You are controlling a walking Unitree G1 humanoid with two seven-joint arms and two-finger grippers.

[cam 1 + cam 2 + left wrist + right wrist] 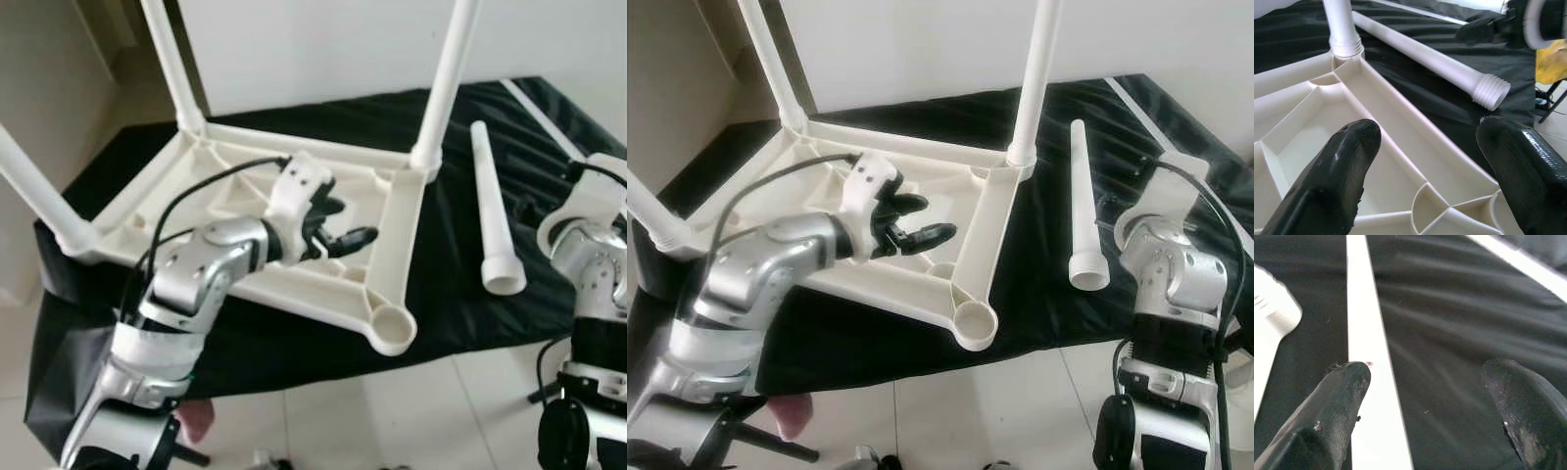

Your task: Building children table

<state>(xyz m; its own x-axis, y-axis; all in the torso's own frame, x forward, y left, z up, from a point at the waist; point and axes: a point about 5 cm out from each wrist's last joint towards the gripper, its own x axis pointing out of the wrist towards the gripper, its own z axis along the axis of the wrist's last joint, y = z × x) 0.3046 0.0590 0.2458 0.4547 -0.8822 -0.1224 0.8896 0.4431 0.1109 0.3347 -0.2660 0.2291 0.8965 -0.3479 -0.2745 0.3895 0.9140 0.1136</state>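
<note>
A white plastic children's table (pixel 245 274) lies upside down on a black cloth (pixel 460 313). Three legs stand up from its corners, among them the back right leg (pixel 446 78). The near right corner socket (pixel 394 328) holds no leg. A loose white leg (pixel 493 211) lies on the cloth to the right of the table, threaded end (pixel 1491 90) toward me. My left gripper (pixel 351 221) hovers open over the table's ribbed underside, holding nothing. My right gripper (pixel 1427 377) is open just above the cloth beside a flat white strip (pixel 1369 382).
The cloth ends at a tiled floor (pixel 470 411) near my feet. A white wall (pixel 313 49) stands behind the table. The white strip (pixel 539 113) runs across the cloth's far right. My right arm (pixel 588 245) is at the right edge.
</note>
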